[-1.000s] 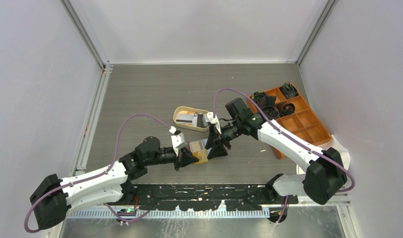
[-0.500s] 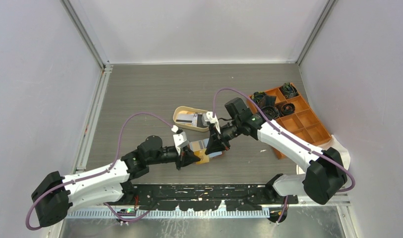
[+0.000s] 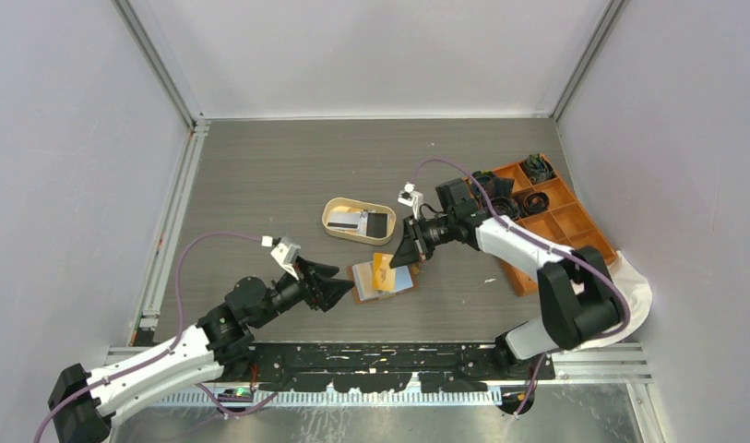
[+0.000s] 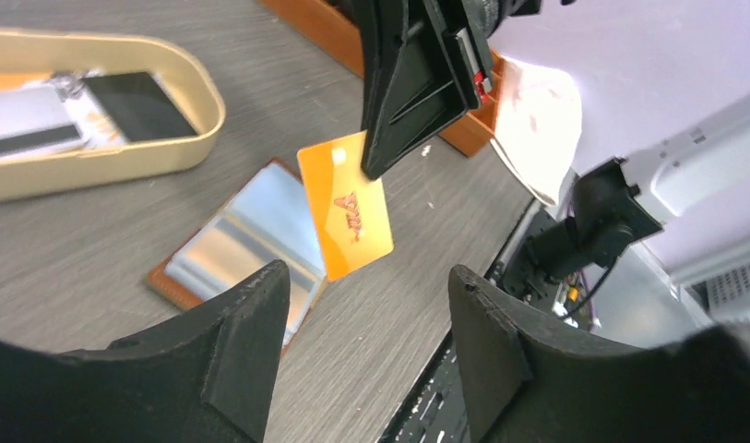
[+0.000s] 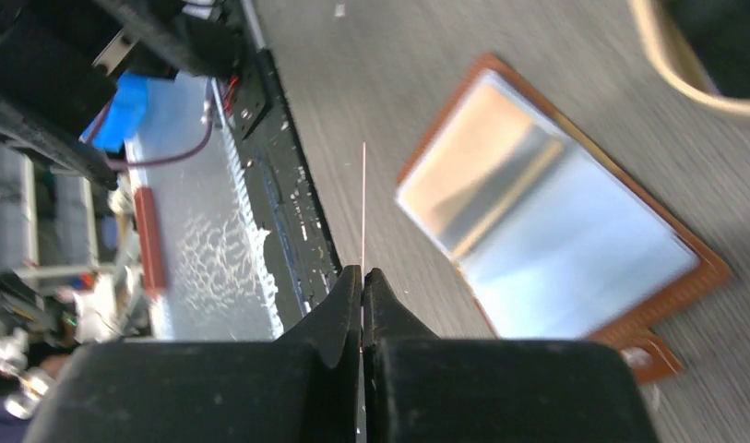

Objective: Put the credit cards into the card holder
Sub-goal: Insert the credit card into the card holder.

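The right tool is pressed together on one corner of a thin orange plastic credit card with red print. In the right wrist view the card appears edge-on as a thin line rising from between the closed fingers. The card hangs tilted above the right part of the small brown leather card holder; whether it touches the holder cannot be told. The holder lies unfolded on the grey wood-grain surface, clear inner slots facing up, between the two tools and near the cream oval tray. The tray contains a white-and-grey card and a black card lying flat, side by side. The left tool is spread wide with nothing between its fingers, positioned just beside the holder's left edge and pointing toward it. An orange compartmented box with dark parts in its far cells stands at the right.
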